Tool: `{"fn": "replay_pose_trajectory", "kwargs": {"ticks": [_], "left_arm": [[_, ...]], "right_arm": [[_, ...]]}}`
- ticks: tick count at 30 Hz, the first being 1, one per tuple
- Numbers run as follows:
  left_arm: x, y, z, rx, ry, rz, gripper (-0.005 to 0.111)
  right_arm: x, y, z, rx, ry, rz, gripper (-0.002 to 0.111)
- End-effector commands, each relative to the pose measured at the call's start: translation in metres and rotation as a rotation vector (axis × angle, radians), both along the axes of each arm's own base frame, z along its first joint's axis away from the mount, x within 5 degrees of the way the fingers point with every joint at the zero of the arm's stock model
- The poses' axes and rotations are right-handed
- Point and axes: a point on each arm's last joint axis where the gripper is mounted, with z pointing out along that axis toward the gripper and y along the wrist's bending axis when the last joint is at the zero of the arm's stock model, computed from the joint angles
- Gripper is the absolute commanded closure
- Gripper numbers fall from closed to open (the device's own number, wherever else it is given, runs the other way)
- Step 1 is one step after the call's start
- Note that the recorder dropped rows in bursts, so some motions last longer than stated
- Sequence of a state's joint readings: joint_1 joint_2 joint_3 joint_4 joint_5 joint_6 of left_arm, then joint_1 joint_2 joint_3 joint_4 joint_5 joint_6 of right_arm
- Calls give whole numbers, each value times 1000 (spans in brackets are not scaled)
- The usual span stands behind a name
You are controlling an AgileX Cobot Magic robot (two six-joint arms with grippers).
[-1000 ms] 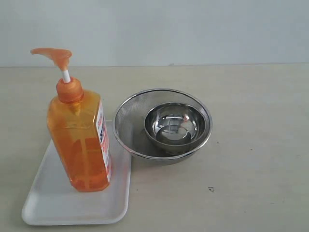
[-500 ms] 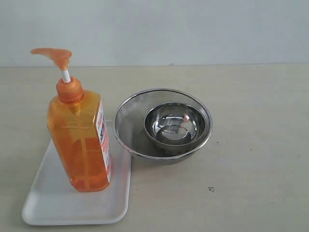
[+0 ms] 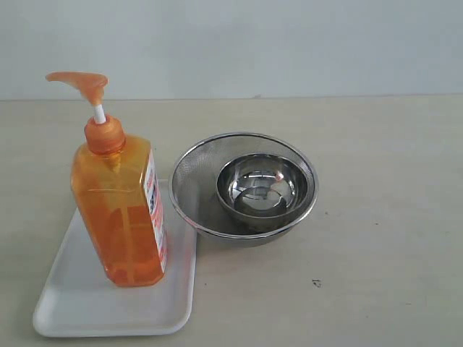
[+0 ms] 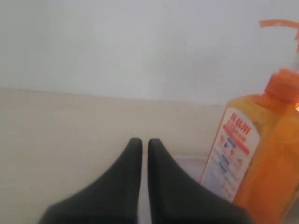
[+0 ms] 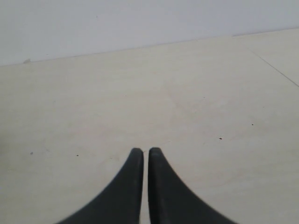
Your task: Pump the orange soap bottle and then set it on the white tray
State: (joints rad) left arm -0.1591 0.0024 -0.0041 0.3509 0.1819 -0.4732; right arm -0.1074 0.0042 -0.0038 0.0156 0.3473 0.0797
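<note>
The orange soap bottle (image 3: 119,210) stands upright on the white tray (image 3: 79,303) at the front left of the table, its pump head raised on the white stem. Neither arm shows in the exterior view. In the left wrist view my left gripper (image 4: 145,142) is shut and empty, its dark fingers pressed together, with the orange soap bottle (image 4: 261,154) standing off to one side and apart from them. My right gripper (image 5: 145,151) is also shut and empty, over bare table, with no task object in its view.
A steel mesh bowl (image 3: 189,181) with a smaller shiny steel bowl (image 3: 262,189) inside sits just right of the tray, nearly touching its edge. A pale wall runs behind the beige table.
</note>
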Motion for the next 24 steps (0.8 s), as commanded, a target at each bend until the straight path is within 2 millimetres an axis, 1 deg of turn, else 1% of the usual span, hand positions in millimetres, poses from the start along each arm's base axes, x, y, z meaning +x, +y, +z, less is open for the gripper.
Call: {"fn": "replay_pose_trajectory", "kwargs": {"ticks": [1, 6, 24], "left_arm": [[-1, 6, -11, 75, 104, 81, 102], [-2, 8, -14, 34, 146, 114, 102], [-2, 8, -14, 37, 143, 114, 102]], "right_arm": [[0, 0, 0, -7, -11, -2, 107], [0, 0, 0, -7, -11, -2, 107], [0, 0, 0, -7, -11, -2, 107]]}}
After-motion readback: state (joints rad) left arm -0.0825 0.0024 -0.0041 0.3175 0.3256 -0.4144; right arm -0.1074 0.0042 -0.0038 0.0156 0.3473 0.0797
